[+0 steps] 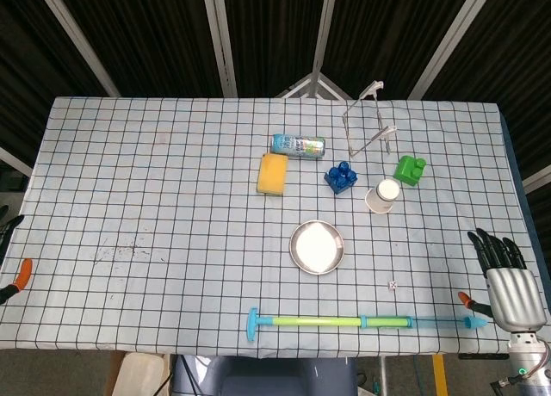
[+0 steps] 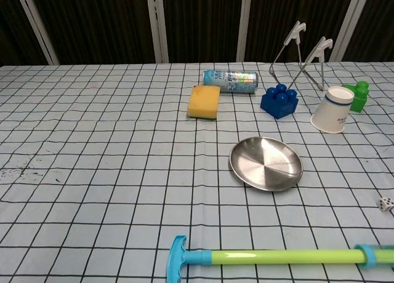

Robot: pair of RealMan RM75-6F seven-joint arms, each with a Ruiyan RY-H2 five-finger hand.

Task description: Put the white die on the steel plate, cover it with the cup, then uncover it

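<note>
The round steel plate (image 1: 317, 246) (image 2: 266, 163) lies bare at the table's centre right. The small white die (image 1: 393, 285) (image 2: 386, 203) sits on the cloth to the plate's front right, apart from it. A white paper cup (image 1: 384, 195) (image 2: 332, 109) stands mouth down behind the plate. My right hand (image 1: 504, 275) hovers at the table's right front edge, fingers spread, holding nothing, well right of the die. Only the fingertips of my left hand (image 1: 12, 258) show at the far left edge, spread and holding nothing. The chest view shows neither hand.
Behind the plate lie a yellow sponge (image 1: 273, 173) (image 2: 204, 102), a can on its side (image 1: 298, 144) (image 2: 230, 80), a blue block (image 1: 342, 176) (image 2: 279, 101), a green block (image 1: 410, 169) (image 2: 356, 95) and a wire stand with white clips. A long green-blue toy pump (image 1: 344, 321) (image 2: 271, 258) lies along the front edge.
</note>
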